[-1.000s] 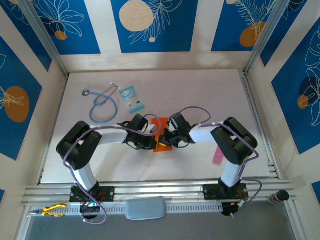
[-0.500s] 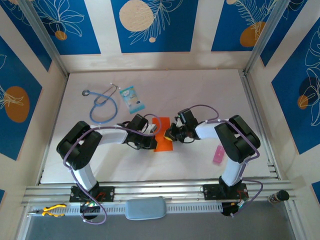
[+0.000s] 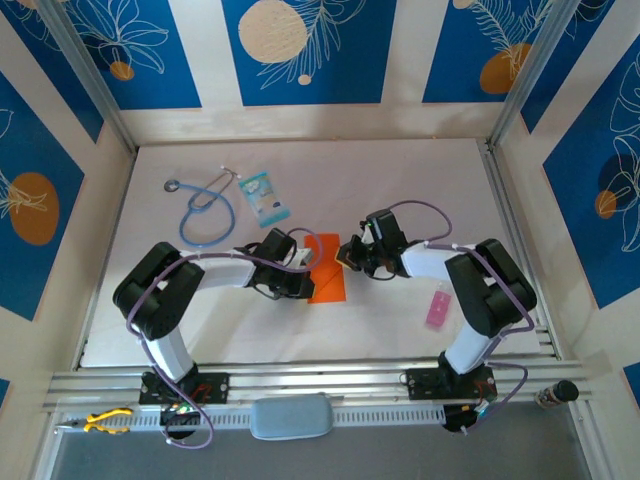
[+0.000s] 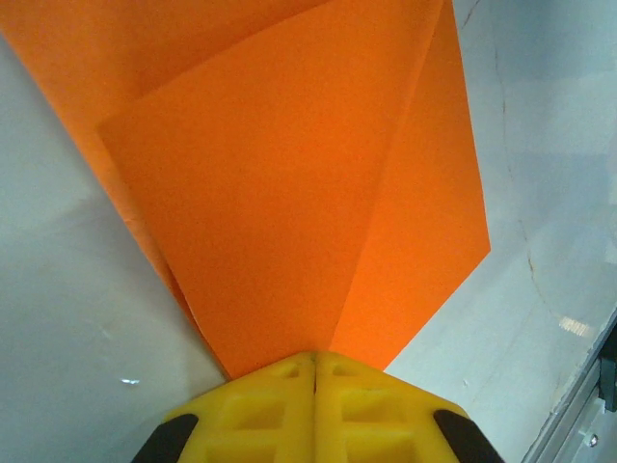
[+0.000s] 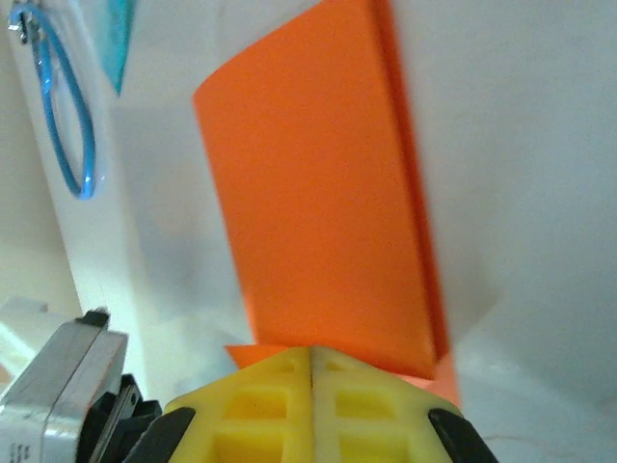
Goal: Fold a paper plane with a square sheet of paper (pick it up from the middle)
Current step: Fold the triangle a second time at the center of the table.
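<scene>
The square sheet of paper (image 3: 329, 276), bright orange, lies partly folded at the table's middle. In the left wrist view the paper (image 4: 289, 193) shows overlapping flaps that narrow toward my left gripper (image 4: 315, 359), whose yellow fingers are shut tip to tip and rest on its near point. My left gripper (image 3: 305, 280) sits at the paper's left edge. My right gripper (image 3: 348, 256) is at its upper right edge. In the right wrist view the paper (image 5: 318, 222) has a flap standing up in front of my right gripper (image 5: 311, 352), which is shut and low over the fold.
A blue stethoscope (image 3: 205, 215) and a light-blue packet (image 3: 265, 197) lie at the back left. A pink strip (image 3: 437, 308) lies beside the right arm. Yellow pliers (image 3: 105, 420) rest on the front rail. Open table lies behind the paper.
My right gripper has slid to the right and a little back off the paper's middle, and more of the orange sheet now shows. The left gripper has stayed in place.
</scene>
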